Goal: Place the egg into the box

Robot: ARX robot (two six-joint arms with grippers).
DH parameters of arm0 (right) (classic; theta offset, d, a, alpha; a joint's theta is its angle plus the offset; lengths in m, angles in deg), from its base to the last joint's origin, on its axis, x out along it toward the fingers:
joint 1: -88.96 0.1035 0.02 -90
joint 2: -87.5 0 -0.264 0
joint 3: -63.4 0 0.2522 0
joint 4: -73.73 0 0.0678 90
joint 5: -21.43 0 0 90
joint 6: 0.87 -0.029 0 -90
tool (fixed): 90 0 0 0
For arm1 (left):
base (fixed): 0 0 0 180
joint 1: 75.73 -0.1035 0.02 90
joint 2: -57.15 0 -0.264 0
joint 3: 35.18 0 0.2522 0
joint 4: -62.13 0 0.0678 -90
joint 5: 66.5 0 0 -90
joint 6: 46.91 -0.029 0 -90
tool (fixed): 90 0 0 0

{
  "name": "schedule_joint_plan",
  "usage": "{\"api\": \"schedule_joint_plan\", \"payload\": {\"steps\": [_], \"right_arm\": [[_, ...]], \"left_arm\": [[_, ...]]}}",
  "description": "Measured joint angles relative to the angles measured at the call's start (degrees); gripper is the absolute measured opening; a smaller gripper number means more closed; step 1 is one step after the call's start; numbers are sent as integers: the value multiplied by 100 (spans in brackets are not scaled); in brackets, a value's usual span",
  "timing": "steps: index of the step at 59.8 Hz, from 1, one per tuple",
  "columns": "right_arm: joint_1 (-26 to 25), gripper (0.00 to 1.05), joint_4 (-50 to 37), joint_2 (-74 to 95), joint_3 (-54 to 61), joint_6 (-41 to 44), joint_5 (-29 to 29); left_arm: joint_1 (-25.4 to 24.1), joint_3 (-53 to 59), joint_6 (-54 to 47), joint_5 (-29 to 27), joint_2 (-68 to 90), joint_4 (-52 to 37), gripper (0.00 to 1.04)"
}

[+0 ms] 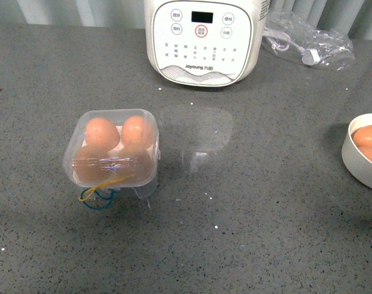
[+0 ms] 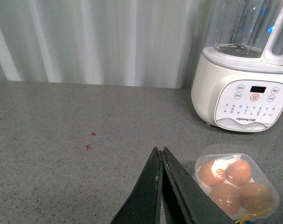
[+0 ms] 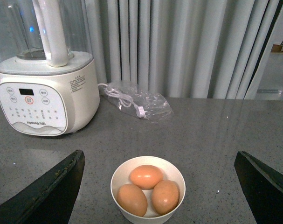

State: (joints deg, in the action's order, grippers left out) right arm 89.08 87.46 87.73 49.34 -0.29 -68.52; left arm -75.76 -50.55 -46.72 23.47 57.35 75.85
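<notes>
The box (image 1: 112, 153) is a clear plastic case left of the table's middle. It holds four brown eggs, and its clear lid (image 1: 197, 136) lies open to its right. Yellow and blue rubber bands (image 1: 100, 193) hang at its front. Neither gripper shows in the front view. In the left wrist view my left gripper (image 2: 160, 151) is shut and empty, with the box (image 2: 267, 183) beside it. My right gripper (image 3: 159, 155) is wide open and empty above a round white bowl (image 3: 175, 171) holding three brown eggs, one egg (image 3: 146, 176) at the back.
A white blender (image 1: 204, 40) stands at the back centre. A clear bag with a white cable (image 1: 308, 43) lies at the back right. The bowl (image 1: 352, 156) sits at the table's right edge. Pale curtains hang behind the table.
</notes>
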Motion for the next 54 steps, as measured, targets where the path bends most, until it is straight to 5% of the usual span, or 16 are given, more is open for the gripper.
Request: {"api": "schedule_joint_plan", "payload": {"steps": [30,54], "right_arm": [[0,97,0,0,0,0,0],[0,97,0,0,0,0,0]], "left_arm": [[0,0,-4,0,0,0,97],[0,0,-7,0,0,0,98]]}}
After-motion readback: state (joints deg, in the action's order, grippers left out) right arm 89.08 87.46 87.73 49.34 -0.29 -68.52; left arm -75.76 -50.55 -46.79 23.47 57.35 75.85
